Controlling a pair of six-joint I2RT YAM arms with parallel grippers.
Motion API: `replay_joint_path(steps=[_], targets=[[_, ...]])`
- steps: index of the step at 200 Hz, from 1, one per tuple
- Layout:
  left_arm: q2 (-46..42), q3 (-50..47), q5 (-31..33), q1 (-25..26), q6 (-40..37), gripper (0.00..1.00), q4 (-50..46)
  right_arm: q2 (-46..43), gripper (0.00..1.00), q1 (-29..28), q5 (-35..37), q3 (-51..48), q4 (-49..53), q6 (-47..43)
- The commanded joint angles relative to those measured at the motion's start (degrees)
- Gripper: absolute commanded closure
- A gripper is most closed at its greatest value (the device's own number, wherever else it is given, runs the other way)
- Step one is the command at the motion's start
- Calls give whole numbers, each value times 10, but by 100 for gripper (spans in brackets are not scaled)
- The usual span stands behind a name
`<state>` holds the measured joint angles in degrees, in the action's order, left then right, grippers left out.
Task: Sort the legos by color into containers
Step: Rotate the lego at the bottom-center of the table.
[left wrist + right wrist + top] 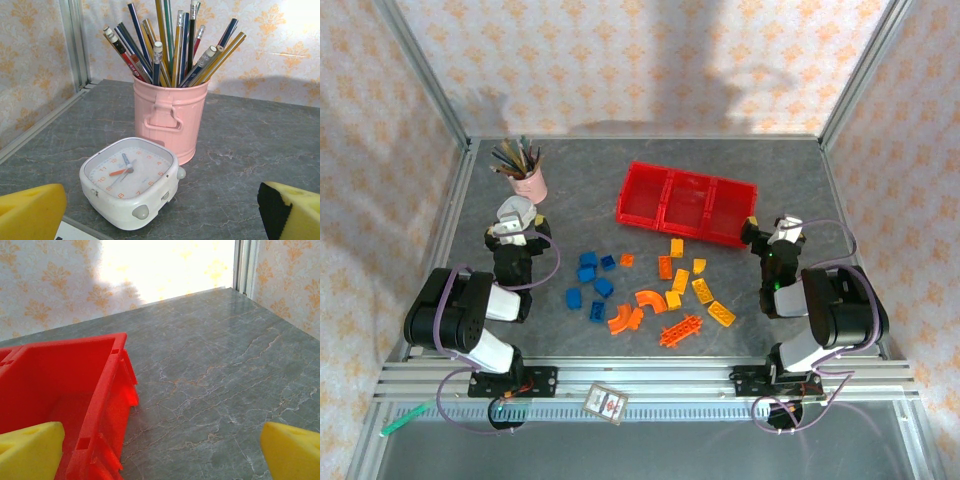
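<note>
Right claw [160, 456]: wide, empty, at right end of red tray [102, 385].
Left claw [160, 220]: wide, empty, facing white clock [129, 180] & pink pencil cup [167, 117].
Legos [648, 298]: loose on counter [800, 180], near side of tray, btw. the arms.

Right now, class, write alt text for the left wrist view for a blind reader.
A pink cup of pencils stands on a grey table, a white clock lying before it. Yellow fingers of the open left gripper fill the bottom corners.
</note>
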<state>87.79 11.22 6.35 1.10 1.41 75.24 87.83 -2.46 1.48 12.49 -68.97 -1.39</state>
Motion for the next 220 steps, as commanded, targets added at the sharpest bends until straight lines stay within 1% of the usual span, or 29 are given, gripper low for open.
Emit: replay_joint_path(steps=[1,19,33,49,71,98,108,127,138,153,160,192,208,220], targets=[[-6,0,-4,-3,-3,0,17,-27,0,1,9,17,13,-3],[-33,-15,6,-3,1,0,23,-70,0,1,53,35,88,18],[-65,-20,11,-3,3,0,4,-108,0,2,74,45,143,43],[-113,-17,14,-3,11,0,-50,-149,0,5,79,51,200,86],[-179,1,13,-3,41,0,-148,-211,0,6,52,72,292,144],[-241,38,1,-4,98,0,-260,-285,0,7,16,96,386,260],[-257,53,-10,-5,130,0,-302,-310,0,7,19,109,438,315],[-279,87,-21,-8,210,0,-378,-353,0,7,48,134,557,442],[-291,92,-31,-8,243,0,-398,-379,0,8,23,130,566,458],[-307,72,-14,-9,312,0,-393,-413,0,8,-2,118,570,493],[-315,66,-27,-14,334,0,-395,-427,0,8,-6,114,578,517],[-338,84,-87,-15,358,0,-462,-458,0,8,-43,114,600,547],[-337,103,-115,-16,366,1,-510,-453,0,8,-77,126,614,546],[-336,108,-152,-14,376,1,-523,-443,0,7,-112,134,615,546]])
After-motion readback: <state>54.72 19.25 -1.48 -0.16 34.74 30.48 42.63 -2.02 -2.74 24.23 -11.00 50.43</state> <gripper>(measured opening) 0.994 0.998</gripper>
